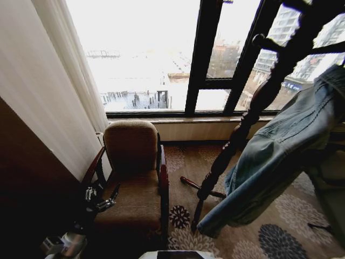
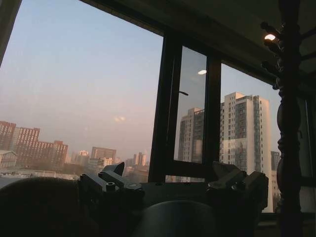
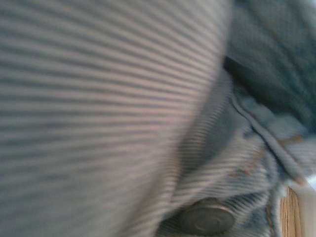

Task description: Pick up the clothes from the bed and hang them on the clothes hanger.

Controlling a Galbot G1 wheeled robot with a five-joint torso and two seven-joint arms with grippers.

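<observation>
Window (image 1: 161,54) spans the far wall, dark frame, bright city outside; left wrist view looks out through the same glass at tower blocks. Pale curtain (image 1: 48,91) hangs down the left side. Patterned carpet (image 1: 280,232) with big flower motifs covers the floor. Armchair (image 1: 132,178), brown cushion and dark wood arms, sits under the window, beside the curtain. Coat stand (image 1: 253,113), dark turned-wood post with pegs near the top, rises to the right of the armchair, its feet on the carpet; the post also runs down the edge of the left wrist view (image 2: 289,123). Jacket (image 1: 285,151), light blue denim, hangs in the air right of the post and partly in front of it, upper part at the right edge of the head view, a sleeve trailing down to near the stand's foot, clear of the floor. Can't tell what carries it at the top, peg or gripper. Right wrist view is pressed close against denim (image 3: 98,118), ribbed weave, a seam and one metal button (image 3: 207,219) showing; right gripper's state can't be told. Left gripper (image 1: 99,199) is parked low at the armchair's left arm, away from the jacket; from its wrist camera the fingers (image 2: 111,185) stand spread apart, nothing between them.
</observation>
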